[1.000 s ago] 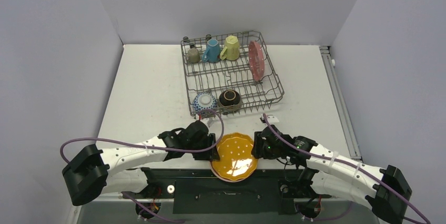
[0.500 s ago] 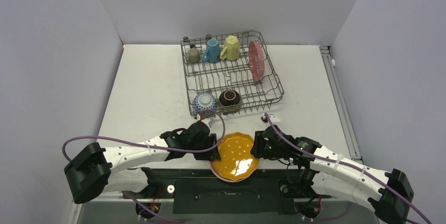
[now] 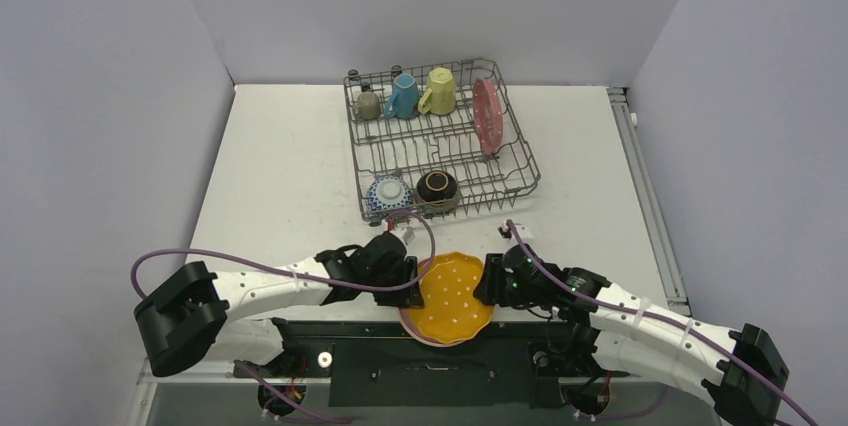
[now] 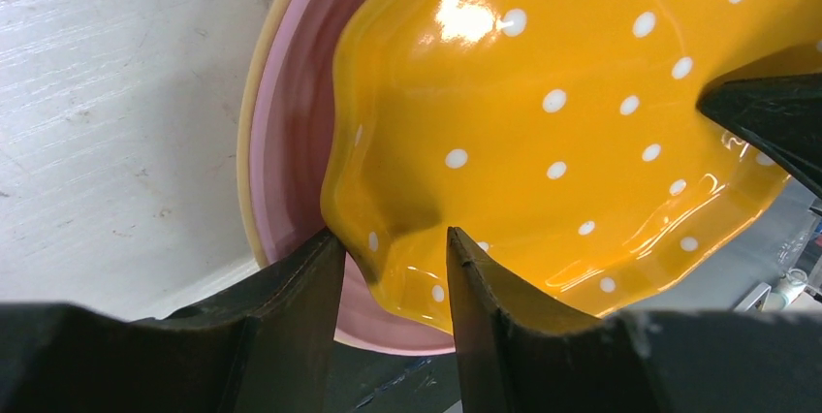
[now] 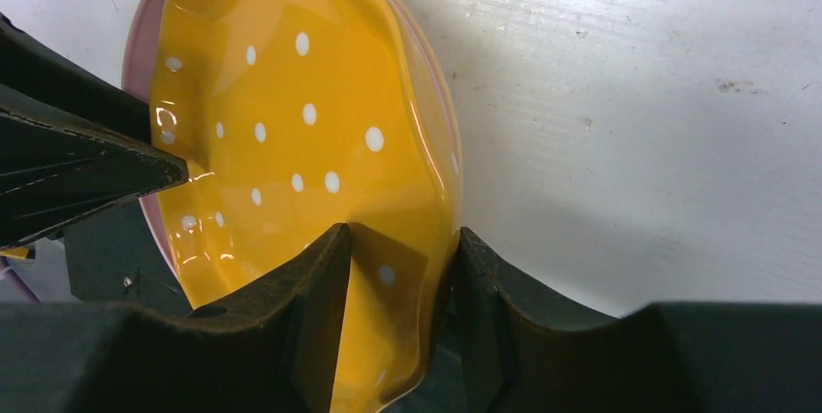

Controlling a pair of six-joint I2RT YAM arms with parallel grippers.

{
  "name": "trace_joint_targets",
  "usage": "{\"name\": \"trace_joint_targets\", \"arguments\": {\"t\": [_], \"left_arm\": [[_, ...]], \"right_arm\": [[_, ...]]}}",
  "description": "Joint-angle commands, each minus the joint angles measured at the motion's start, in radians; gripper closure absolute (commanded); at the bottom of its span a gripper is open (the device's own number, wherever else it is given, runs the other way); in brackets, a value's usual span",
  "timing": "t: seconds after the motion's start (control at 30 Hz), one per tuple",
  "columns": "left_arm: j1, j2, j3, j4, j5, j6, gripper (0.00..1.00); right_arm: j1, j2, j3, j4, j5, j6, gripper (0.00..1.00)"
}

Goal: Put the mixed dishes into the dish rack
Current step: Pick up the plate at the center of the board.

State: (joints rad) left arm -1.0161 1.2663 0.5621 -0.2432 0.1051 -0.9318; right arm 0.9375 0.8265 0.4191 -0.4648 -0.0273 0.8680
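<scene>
An orange scalloped plate with white dots (image 3: 455, 296) is tilted above a pink plate (image 4: 291, 142) and a tan plate (image 4: 247, 142) stacked at the table's near edge. My left gripper (image 3: 410, 281) is part open around the orange plate's left rim (image 4: 407, 180), one finger under it and one on its face. My right gripper (image 3: 490, 284) is part open around its right rim (image 5: 320, 142). The grey wire dish rack (image 3: 520, 161) stands farther back. It holds a grey-olive mug (image 3: 368, 104), a blue mug (image 3: 403, 96), a yellow mug (image 3: 439, 92), an upright pink-red plate (image 3: 487, 116), a blue-white bowl (image 3: 388, 193) and a dark brown bowl (image 3: 437, 187).
The stacked plates overhang the near table edge above the dark arm-base frame (image 3: 400, 356). Walls enclose the table on the left, back and right. Bare white tabletop (image 3: 280, 176) lies left of the rack.
The orange plate has tipped up off the stack and shifted slightly right. Both grippers moved with it, staying on its rims.
</scene>
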Motion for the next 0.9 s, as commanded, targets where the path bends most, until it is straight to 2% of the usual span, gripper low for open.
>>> {"name": "trace_joint_targets", "arguments": {"t": [0.0,0.37,0.67,0.87], "left_arm": [[-0.018,0.042,0.022,0.045,-0.003,0.012,0.60],[-0.053,0.122,0.080,0.068,-0.002,0.013,0.62],[-0.066,0.157,0.122,0.064,0.004,0.023,0.78],[-0.072,0.178,0.152,0.064,0.010,0.028,0.85]], "right_arm": [[0.010,-0.042,-0.010,0.072,-0.067,0.042,0.63],[0.010,-0.127,0.006,-0.009,-0.032,0.037,0.63],[0.010,-0.160,0.001,-0.021,-0.026,0.044,0.64],[0.010,-0.179,0.012,-0.035,-0.023,0.049,0.64]]}}
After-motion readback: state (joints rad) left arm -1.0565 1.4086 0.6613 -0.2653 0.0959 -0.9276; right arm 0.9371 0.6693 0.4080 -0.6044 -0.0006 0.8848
